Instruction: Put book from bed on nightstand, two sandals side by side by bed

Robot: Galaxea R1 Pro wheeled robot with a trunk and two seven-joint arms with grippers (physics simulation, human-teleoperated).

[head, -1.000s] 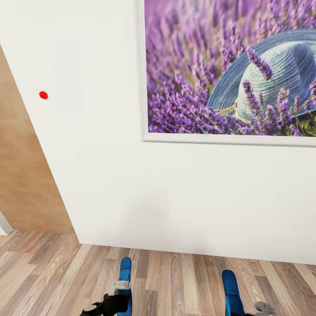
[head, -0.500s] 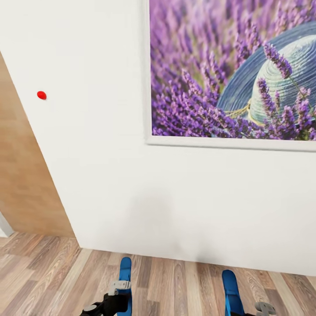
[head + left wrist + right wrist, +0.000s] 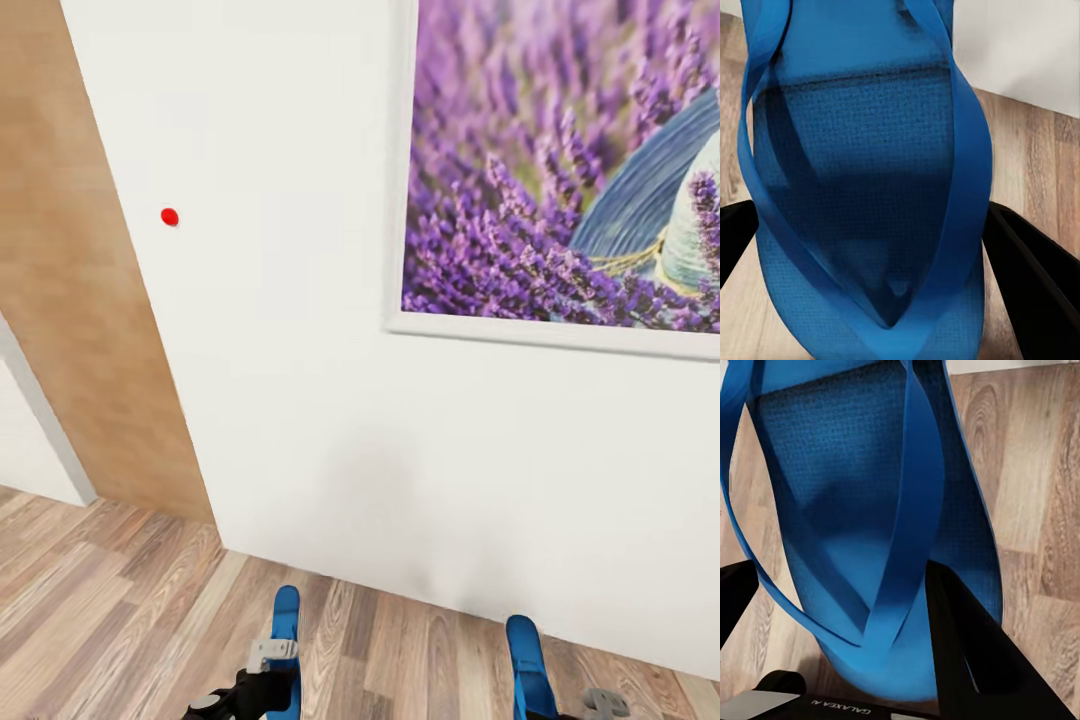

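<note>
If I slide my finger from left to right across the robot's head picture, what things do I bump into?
Wooden panel → red dot on the white wall → blue sandal in the left gripper → lavender picture, with the other blue sandal below it.

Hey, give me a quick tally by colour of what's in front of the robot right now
Blue sandals: 2, left sandal and right sandal
Purple lavender picture: 1
Red dot on the white wall: 1
Total: 4
</note>
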